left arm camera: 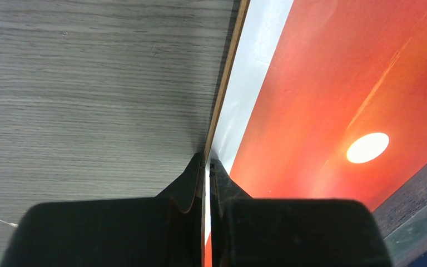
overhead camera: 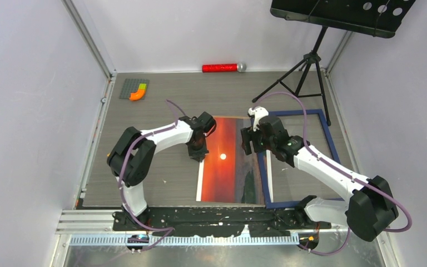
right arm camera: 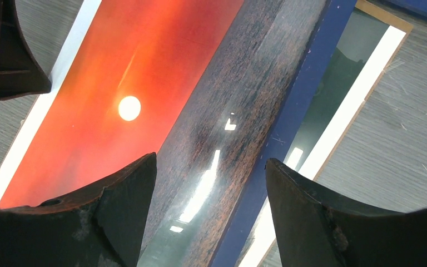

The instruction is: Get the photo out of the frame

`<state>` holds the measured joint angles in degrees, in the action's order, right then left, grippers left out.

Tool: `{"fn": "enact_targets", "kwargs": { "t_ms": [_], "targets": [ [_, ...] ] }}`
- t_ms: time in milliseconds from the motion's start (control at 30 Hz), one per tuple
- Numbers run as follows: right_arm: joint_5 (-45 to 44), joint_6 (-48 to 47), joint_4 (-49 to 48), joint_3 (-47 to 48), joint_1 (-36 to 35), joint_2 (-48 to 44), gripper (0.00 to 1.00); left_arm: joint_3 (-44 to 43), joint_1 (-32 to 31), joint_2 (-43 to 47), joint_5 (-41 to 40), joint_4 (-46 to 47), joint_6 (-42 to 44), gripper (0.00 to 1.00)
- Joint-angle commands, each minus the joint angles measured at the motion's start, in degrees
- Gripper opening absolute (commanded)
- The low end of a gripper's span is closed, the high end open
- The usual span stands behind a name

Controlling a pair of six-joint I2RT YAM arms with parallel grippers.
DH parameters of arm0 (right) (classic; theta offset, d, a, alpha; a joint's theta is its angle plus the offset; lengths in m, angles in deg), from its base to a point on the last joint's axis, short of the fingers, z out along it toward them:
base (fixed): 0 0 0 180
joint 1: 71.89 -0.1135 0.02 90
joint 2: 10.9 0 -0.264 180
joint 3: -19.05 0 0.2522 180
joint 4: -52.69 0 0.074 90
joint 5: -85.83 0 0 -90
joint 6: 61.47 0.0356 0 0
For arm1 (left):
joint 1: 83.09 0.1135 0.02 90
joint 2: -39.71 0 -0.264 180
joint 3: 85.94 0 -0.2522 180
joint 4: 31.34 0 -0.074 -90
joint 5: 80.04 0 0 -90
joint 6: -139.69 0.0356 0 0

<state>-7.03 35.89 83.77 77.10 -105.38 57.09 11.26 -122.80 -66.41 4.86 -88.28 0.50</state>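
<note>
Left jaws were pinched shut on the 9 o'clock white edge of the photo (overhead camera: 222,167), which lay flat on the table (overhead camera: 172,181). They possibly caught the brown backing board (left arm camera: 226,78) too. Right jaws hung spread over the near rail of the frame (overhead camera: 294,113), at the photo's 3 o'clock. A pull toward 9 o'clock could drag the board along or crease the sheet.

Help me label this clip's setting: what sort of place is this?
Probably a robot lab test cell: plain white walls close in a wood-grain table, and a black tripod stand rises at the back right.
</note>
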Motion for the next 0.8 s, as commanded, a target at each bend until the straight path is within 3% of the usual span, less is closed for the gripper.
{"fn": "enact_targets", "kwargs": {
  "t_ms": [0,100,267,400,433,467,500,567,633,767],
  "targets": [
    [1.44,-0.97,-3.41,0.23,0.30,0.30,0.76,3.09,0.50,-1.95,-4.80,-3.24,-0.24,0.00],
    [2.01,-0.81,-3.65,0.50,0.26,1.23,0.76,2.32,0.35,3.66,-3.93,-3.49,0.54,0.00],
    [6.42,0.01,-5.57,-0.50,0.32,2.00,0.77,4.88,0.06,12.56,6.97,6.00,1.68,0.00],
    [7.10,0.13,-6.46,-1.47,0.32,2.21,0.76,4.71,-0.02,13.82,11.14,9.02,1.41,0.00],
    [7.09,0.08,-6.57,-1.57,0.30,2.23,0.76,4.16,-0.02,13.12,10.14,7.97,1.08,0.04],
    [7.10,-0.07,-6.54,-1.71,0.28,2.19,0.76,3.73,0.24,12.11,9.06,6.75,0.80,0.16],
    [7.13,-0.15,-6.56,-1.77,0.32,2.23,0.76,3.69,0.83,11.15,8.39,5.95,0.43,0.38],
    [7.25,-0.35,-6.52,-1.89,0.36,2.31,0.76,4.89,2.19,9.73,8.30,7.14,0.13,0.63],
    [7.49,-0.43,-6.50,-1.94,0.33,2.39,0.76,6.44,3.77,9.00,8.50,9.94,-0.19,0.73],
    [7.89,-0.45,-6.45,-2.14,0.30,2.69,0.77,7.11,4.95,7.14,10.75,15.42,0.29,0.77]
  ]
}}
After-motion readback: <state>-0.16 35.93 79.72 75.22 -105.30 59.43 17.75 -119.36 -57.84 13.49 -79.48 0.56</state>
